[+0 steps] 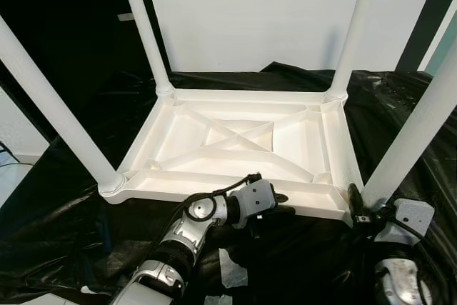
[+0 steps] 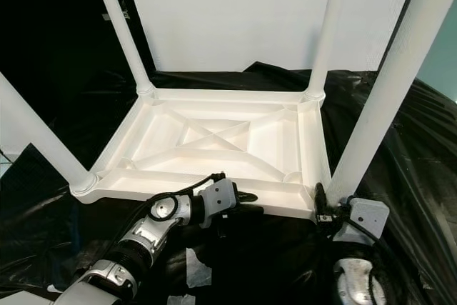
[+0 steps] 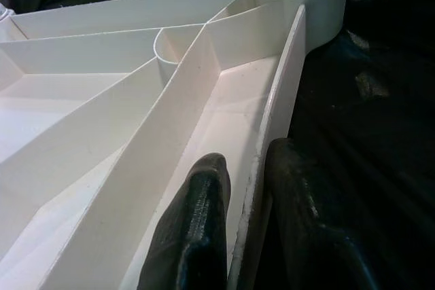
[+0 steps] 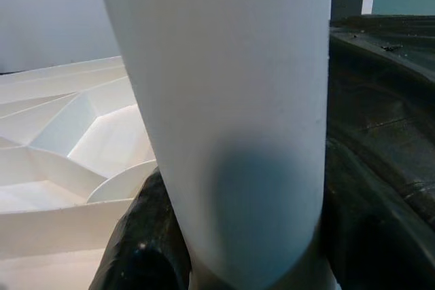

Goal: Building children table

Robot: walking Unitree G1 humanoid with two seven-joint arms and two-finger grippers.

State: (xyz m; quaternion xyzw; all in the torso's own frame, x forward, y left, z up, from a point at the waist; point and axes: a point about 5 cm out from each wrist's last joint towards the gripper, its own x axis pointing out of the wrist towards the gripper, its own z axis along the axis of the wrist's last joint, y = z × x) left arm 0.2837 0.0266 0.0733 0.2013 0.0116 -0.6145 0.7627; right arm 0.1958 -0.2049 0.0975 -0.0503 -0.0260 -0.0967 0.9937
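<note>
Table (image 1: 235, 141): upturned on black sheet (image 1: 64, 248), centre, four legs fitted. Left gripper (image 1: 280, 203), 6 o'clock: pinches near rim. Right gripper (image 1: 355, 201), 4 o'clock: clasps near-right leg (image 1: 414, 133). Step: seating final leg. Next: twist firmly, then flip.

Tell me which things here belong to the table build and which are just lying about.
Job:
upturned white tabletop
four white legs, e.g. near right leg
left gripper on near rim
right gripper around near right leg

Lying about:
black plastic sheet
white scraps
</note>
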